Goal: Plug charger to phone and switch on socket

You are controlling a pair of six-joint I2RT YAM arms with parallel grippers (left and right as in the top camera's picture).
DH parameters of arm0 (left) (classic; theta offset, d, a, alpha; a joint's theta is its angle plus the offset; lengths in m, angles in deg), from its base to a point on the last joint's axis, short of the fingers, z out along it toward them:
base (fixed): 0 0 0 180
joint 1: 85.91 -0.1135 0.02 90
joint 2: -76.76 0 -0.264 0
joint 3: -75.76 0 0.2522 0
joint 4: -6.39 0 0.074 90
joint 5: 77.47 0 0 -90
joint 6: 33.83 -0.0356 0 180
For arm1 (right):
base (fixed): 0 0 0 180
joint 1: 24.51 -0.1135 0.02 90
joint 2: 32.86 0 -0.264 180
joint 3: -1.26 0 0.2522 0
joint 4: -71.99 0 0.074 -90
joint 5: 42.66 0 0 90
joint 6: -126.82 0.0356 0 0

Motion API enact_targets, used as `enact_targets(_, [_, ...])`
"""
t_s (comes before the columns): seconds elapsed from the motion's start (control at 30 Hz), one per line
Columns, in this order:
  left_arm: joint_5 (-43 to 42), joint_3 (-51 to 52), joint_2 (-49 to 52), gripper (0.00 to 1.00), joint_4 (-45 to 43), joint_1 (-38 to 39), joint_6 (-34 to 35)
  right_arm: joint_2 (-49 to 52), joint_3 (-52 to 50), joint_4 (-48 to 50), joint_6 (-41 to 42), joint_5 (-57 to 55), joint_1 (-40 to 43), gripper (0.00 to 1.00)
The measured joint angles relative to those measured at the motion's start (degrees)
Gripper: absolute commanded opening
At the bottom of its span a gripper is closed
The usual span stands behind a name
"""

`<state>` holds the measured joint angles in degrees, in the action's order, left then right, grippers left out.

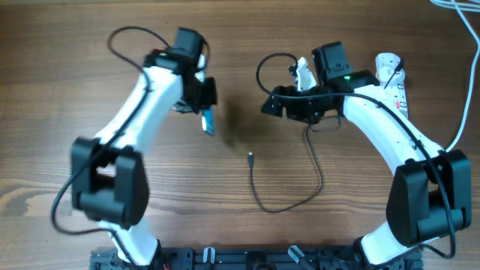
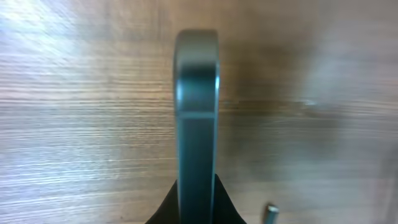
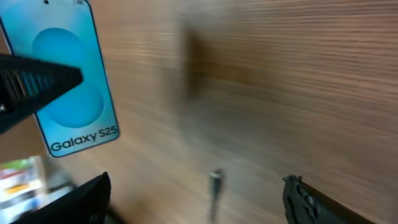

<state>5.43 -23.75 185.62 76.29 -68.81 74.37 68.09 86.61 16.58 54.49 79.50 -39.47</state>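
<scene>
Cable from the charger (image 1: pixel 322 178) loops loose on the bench (image 1: pixel 225 232) between the 2 arms. Its small dark plug tip (image 1: pixel 250 157) lies free, below the gap between the 2 grippers, with nothing on it. The left gripper (image 1: pixel 204 105) is clamped on the phone (image 1: pixel 208 121), holding it on edge above the wood, clear of the plug. From the right wrist its teal screen faces that camera. The right gripper (image 1: pixel 270 105) stands wide apart and empty near it. The socket (image 1: pixel 388 66), a white plastic strip with rounded ends and red marks, lies far right, partly hidden by the right arm. A thicker white cord (image 1: pixel 461 116) runs along that edge. The bench is brown wood grain, matte.
</scene>
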Motion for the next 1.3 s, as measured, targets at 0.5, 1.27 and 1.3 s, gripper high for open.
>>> enact_targets(0.5, [9.0, 0.2, 8.7, 0.07, -1.1, 6.5, 5.9, 0.0, 0.0, -3.0, -4.3, -10.4, 0.0, 0.93])
enact_targets(1.27, [-8.3, 0.2, 8.6, 0.04, -1.7, -5.4, 6.3, 0.0, 0.0, -9.0, -4.0, -19.3, -23.1, 0.72])
enact_targets(1.3, [-12.7, 0.2, 8.5, 0.04, -1.9, -8.2, 6.3, 0.0, 0.0, -8.9, -2.3, -21.0, -25.0, 0.67])
